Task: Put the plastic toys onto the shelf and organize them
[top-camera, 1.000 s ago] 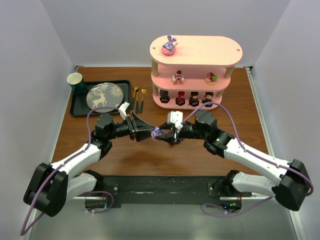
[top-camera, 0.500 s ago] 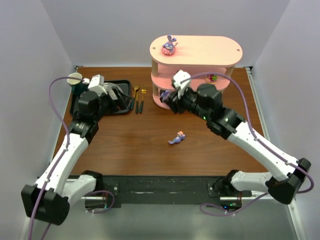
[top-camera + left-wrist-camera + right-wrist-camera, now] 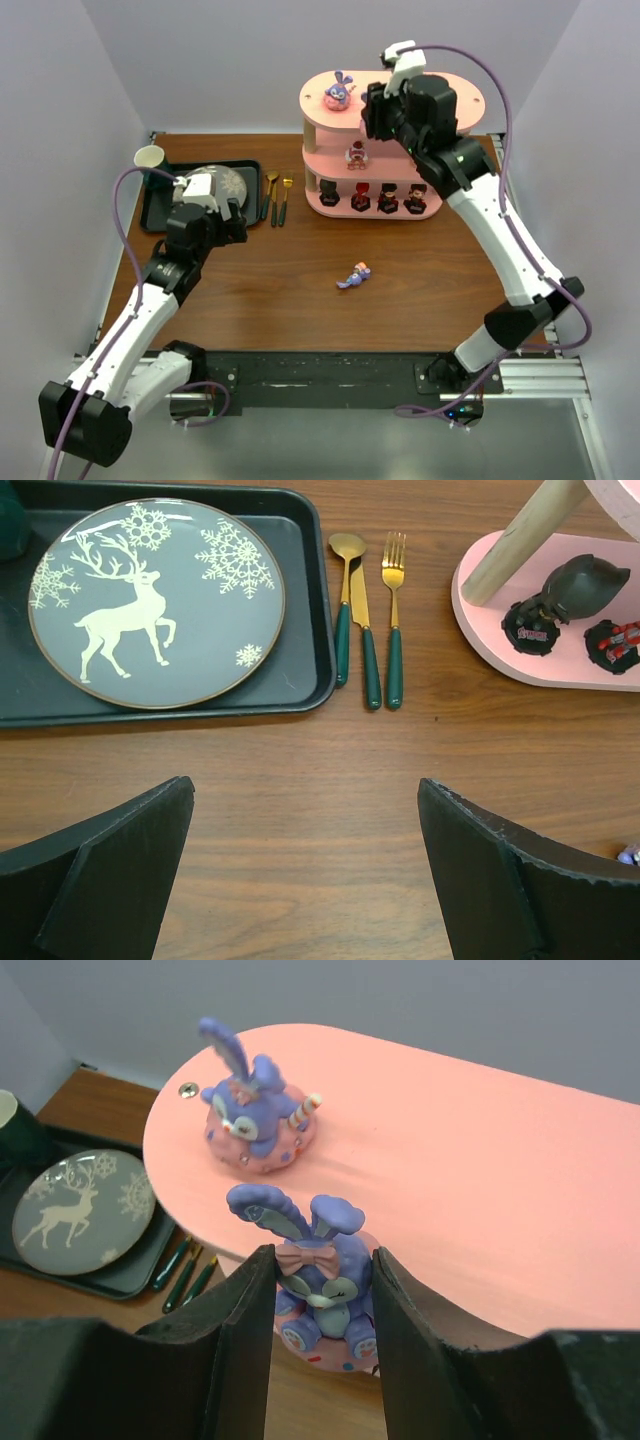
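Observation:
My right gripper [image 3: 322,1260] is shut on a purple-blue bunny toy [image 3: 325,1285], held upright at the near edge of the pink shelf's pale top [image 3: 480,1160]. Another bunny [image 3: 255,1110] stands on that top at its left end; it also shows in the top view [image 3: 338,94]. A third bunny [image 3: 354,277] lies on the table. Dark figurines [image 3: 388,197] stand on the bottom tier and a small pink/red one [image 3: 355,154] on the middle tier. My left gripper [image 3: 305,790] is open and empty over bare wood near the tray.
A black tray [image 3: 305,670] with a deer plate [image 3: 155,600] sits at the far left, a green cup [image 3: 150,160] behind it. A gold spoon [image 3: 347,590] and fork [image 3: 392,600] lie between the tray and the shelf base [image 3: 480,600].
My right gripper rose from above the table's middle to the shelf top with a bunny in it. My left arm pulled back left toward the tray. One bunny stayed lying on the table.

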Controlling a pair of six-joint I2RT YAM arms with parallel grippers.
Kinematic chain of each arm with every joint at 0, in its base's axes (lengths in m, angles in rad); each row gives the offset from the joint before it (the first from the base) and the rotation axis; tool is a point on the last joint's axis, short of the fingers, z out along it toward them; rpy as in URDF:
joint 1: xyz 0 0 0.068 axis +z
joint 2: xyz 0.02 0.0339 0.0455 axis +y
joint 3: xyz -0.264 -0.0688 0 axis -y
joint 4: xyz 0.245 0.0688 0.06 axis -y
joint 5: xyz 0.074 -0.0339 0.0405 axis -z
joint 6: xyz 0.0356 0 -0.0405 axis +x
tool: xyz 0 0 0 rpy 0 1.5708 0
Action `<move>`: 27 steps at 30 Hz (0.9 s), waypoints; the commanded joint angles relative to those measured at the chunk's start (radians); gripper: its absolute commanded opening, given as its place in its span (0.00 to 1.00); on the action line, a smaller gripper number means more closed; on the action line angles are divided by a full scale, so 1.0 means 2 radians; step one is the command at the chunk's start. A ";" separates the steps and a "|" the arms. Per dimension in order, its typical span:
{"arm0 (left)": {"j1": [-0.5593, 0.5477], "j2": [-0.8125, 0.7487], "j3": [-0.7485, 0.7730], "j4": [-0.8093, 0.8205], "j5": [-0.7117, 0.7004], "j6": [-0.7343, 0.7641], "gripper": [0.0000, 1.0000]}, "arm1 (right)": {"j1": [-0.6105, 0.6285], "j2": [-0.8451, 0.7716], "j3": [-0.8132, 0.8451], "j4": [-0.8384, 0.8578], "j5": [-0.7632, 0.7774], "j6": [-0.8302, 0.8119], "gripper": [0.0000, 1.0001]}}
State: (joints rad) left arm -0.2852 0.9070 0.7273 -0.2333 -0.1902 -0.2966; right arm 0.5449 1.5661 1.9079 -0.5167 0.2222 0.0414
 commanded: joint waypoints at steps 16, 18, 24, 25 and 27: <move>-0.016 -0.002 -0.003 0.013 -0.015 0.019 0.97 | -0.098 0.141 0.231 -0.068 -0.101 0.119 0.00; -0.016 -0.002 -0.003 0.014 -0.012 0.019 0.97 | -0.098 0.145 0.234 -0.068 -0.106 0.122 0.00; -0.016 -0.002 -0.005 0.014 -0.012 0.019 0.97 | -0.099 0.160 0.237 -0.076 -0.110 0.141 0.00; -0.016 -0.003 -0.005 0.014 -0.014 0.019 0.97 | -0.099 0.166 0.239 -0.078 -0.110 0.147 0.00; -0.016 -0.003 -0.005 0.015 -0.013 0.019 0.97 | -0.098 0.170 0.246 -0.088 -0.110 0.150 0.00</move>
State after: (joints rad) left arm -0.3111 0.9070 0.7216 -0.2333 -0.2134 -0.2714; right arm 0.3466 1.8858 2.3428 -0.6735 0.0299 0.2989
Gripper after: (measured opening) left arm 0.975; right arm 0.411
